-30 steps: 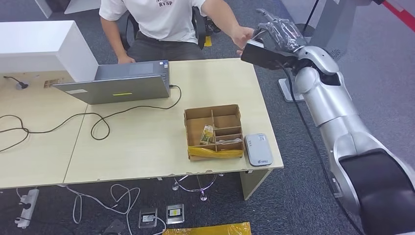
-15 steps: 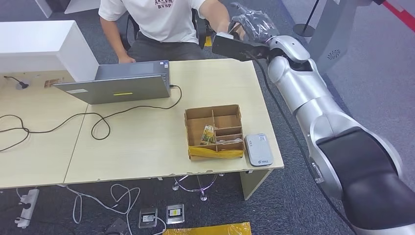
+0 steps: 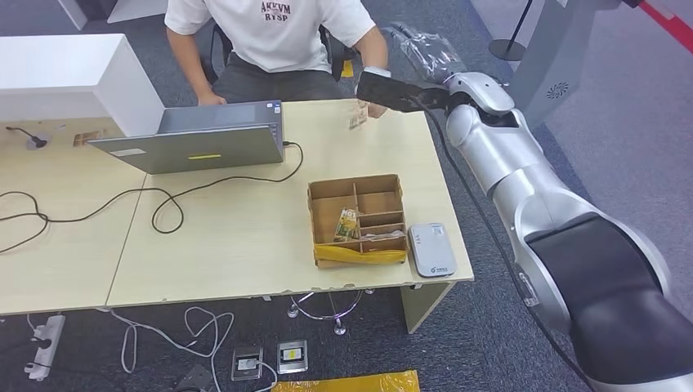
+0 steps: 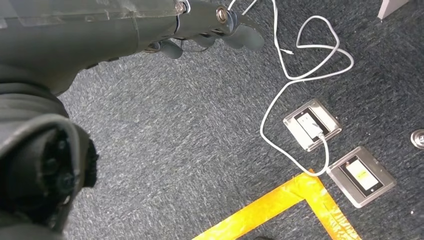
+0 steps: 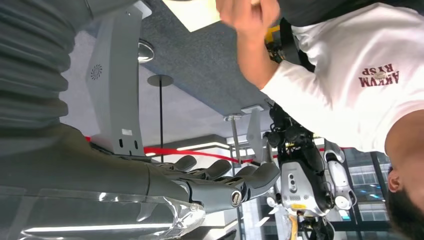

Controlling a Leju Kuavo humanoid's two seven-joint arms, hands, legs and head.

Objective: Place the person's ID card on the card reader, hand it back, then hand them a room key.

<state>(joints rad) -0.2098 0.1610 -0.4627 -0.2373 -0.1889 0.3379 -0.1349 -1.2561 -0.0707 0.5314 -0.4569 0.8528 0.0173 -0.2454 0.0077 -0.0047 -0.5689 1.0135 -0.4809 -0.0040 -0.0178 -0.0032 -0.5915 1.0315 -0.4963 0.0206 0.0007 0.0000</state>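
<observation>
Right hand (image 5: pixel 220 182) hangs empty, fingers spread, apart from the card (image 3: pixel 358 115) in the person's hand (image 3: pixel 375 104).

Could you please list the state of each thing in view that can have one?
Right hand: open, fingers extended, holding nothing.
Left hand: hanging over the floor, holding nothing.
Card: in the person's hand, above the table.
Laptop: lid open.
Cardboard tray: holding small items.
Card reader: bare.
</observation>
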